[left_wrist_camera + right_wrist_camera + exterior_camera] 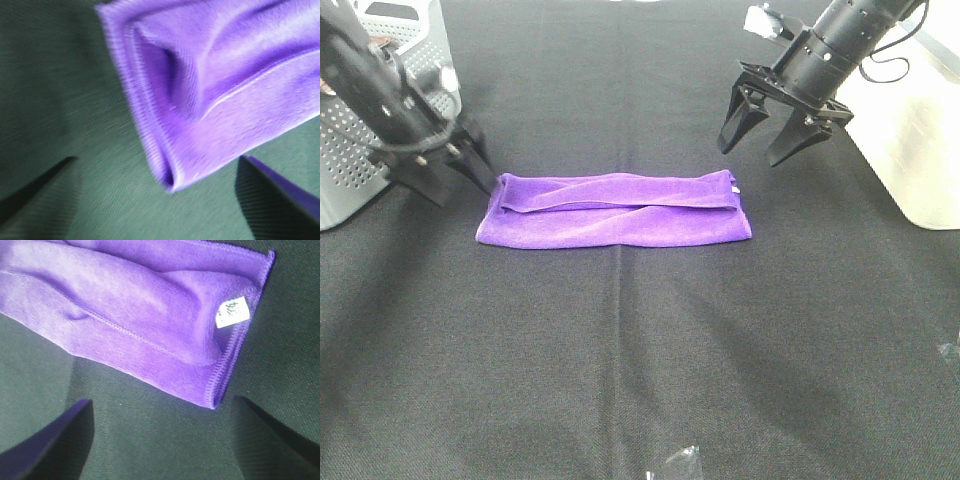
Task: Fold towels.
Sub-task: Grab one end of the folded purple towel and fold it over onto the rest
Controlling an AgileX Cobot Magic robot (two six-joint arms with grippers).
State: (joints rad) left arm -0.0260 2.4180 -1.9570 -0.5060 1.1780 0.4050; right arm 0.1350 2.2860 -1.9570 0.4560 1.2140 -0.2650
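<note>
The purple towel [620, 208] lies on the black table cloth, folded into a long, loosely creased strip running left to right. Its white tag [733, 183] sits at the far right corner. My left gripper [462, 180] is low at the strip's left end, open, with nothing between its fingers; the left wrist view shows the towel's end [215, 85] just beyond the spread fingertips [35, 187]. My right gripper [752, 152] hangs open above and behind the right end. In the right wrist view the towel [125, 300] and tag [232, 312] lie past the open gripper [162, 401].
A grey perforated basket [360, 150] stands at the back left, close behind the left arm. A white container [920, 150] stands at the right. A bit of clear plastic [678, 462] lies at the front edge. Black cloth [620, 350] covers the table.
</note>
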